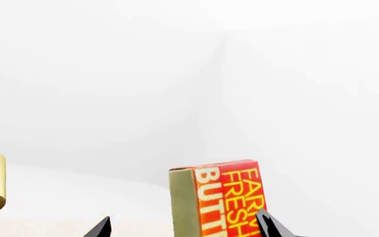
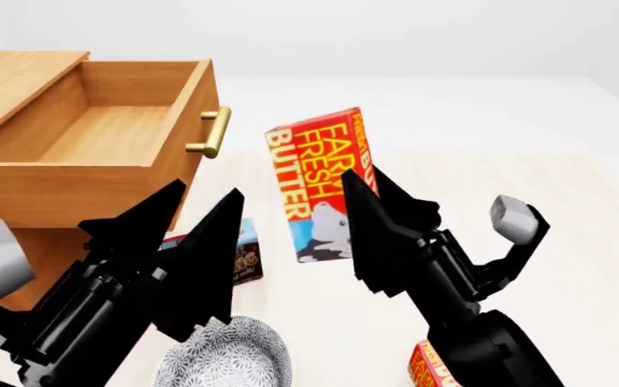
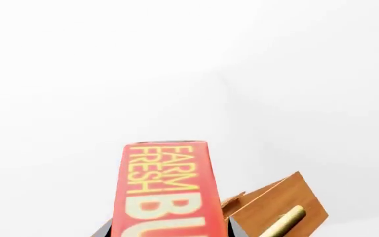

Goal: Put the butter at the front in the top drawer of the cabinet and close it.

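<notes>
My right gripper (image 2: 369,192) is shut on the butter (image 2: 315,173), a red-and-orange carton held upright in the air to the right of the cabinet (image 2: 9,81). In the right wrist view the butter (image 3: 166,187) fills the space between the fingers (image 3: 106,231). The top drawer (image 2: 73,193) is pulled out and shows a bare wooden inside; its brass handle (image 2: 213,133) faces the carton. My left gripper (image 2: 204,197) is open and holds nothing, low in front of the drawer. Beyond its spread fingers (image 1: 102,226), the left wrist view catches the butter (image 1: 222,197).
A brown-and-blue pudding box (image 2: 247,258) lies on the table behind my left gripper. A patterned grey bowl (image 2: 229,355) sits at the near edge. A second butter carton (image 2: 428,367) shows low beside my right arm. The pale table stretches to the right.
</notes>
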You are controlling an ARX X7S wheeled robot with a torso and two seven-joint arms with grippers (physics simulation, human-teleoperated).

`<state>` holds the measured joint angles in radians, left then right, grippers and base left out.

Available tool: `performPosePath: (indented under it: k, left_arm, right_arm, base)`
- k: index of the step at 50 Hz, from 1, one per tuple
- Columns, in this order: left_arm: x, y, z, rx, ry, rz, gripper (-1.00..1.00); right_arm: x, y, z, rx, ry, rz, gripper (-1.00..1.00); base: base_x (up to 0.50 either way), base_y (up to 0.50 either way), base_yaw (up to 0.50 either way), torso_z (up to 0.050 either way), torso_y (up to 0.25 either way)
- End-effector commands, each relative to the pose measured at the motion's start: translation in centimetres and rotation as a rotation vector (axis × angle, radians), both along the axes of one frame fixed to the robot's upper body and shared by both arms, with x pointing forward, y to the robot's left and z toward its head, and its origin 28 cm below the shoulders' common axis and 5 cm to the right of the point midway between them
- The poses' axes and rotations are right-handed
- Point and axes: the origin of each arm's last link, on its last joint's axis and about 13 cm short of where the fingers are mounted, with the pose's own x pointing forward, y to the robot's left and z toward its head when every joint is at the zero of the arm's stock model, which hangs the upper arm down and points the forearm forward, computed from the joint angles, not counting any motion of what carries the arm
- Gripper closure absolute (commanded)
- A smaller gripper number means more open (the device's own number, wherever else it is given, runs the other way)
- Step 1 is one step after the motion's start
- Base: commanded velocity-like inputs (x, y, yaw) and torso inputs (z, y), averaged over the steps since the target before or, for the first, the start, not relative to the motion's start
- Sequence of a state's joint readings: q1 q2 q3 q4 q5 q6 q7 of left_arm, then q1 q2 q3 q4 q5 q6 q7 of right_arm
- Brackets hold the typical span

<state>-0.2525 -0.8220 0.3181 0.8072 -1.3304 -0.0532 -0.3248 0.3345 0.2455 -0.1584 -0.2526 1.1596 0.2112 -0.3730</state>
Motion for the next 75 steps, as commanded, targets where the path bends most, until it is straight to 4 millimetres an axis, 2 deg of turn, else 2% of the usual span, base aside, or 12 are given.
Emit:
performPosePath:
  k: [1,14,31,37,58,75]
  left_arm:
    - [0.1,0.0,0.2,-0.041,0.018,-0.062,-1.0]
    - [0.6,0.0,0.2,-0.061,0.033,-0.112,-1.0]
    - [1.4,-0.1,0.3,-0.091,0.061,-0.184,-1.0]
    - [1.8,-0.2,0.5,-0.08,0.05,-0.216,-1.0]
    - [2.9,-0.4,0.5,-0.054,0.053,-0.305,-1.0]
    - [3.9,-0.6,0.7,-0.077,0.054,-0.363,-1.0]
  right_arm:
    - [-0.2,-0.1,-0.1,0.134,-0.028,0.093,1.0]
    - [0.2,0.9,-0.3,0.22,-0.027,0.171,1.0]
    - [-0.7,0.2,-0.9,0.288,-0.018,0.233,1.0]
    - [-0.4,0.6,-1.1,0.294,-0.016,0.244,1.0]
    - [-1.3,0.2,-1.4,0.294,-0.015,0.277,1.0]
    - [-0.8,0.9,-1.4,0.292,-0.014,0.295,1.0]
  base:
    - [0.0,0.0,0.0,0.0,0.0]
    - [0.0,0.0,0.0,0.0,0.001]
    - [0.0,0.0,0.0,0.001,0.001]
    - [0.0,0.0,0.0,0.0,0.0]
    - [0.0,0.0,0.0,0.0,0.001]
    - [0.0,0.0,0.0,0.001,0.001]
